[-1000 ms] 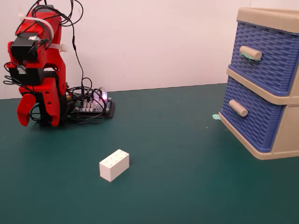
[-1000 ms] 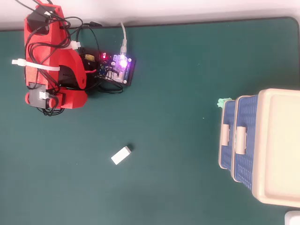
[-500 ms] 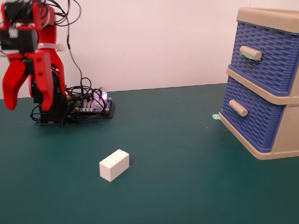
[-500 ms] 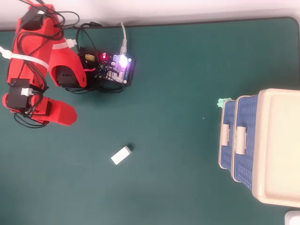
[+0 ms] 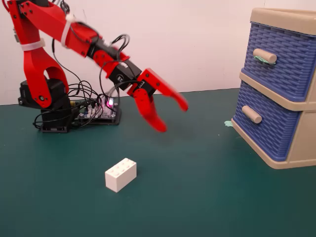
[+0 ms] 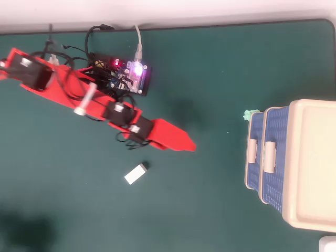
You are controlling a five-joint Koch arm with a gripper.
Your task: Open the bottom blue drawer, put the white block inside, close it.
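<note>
The white block (image 5: pixel 120 174) lies studs-up on the green table, also in the overhead view (image 6: pixel 136 174). My red gripper (image 5: pixel 172 117) hangs open and empty in the air, above and to the right of the block; from overhead (image 6: pixel 189 145) its jaws lie one over the other. The bottom blue drawer (image 5: pixel 261 126) with its plain beige handle (image 5: pixel 252 114) is shut, far right of the gripper. It shows overhead as the left front (image 6: pixel 251 168). The top drawer (image 5: pixel 281 59), its handle bearing a green scrap, is also shut.
The beige cabinet (image 6: pixel 310 163) stands at the table's right edge. A green scrap (image 5: pixel 228 123) lies on the table by its corner. The arm's base (image 5: pixel 44 98) and a lit control board with cables (image 6: pixel 128 73) sit at the back left.
</note>
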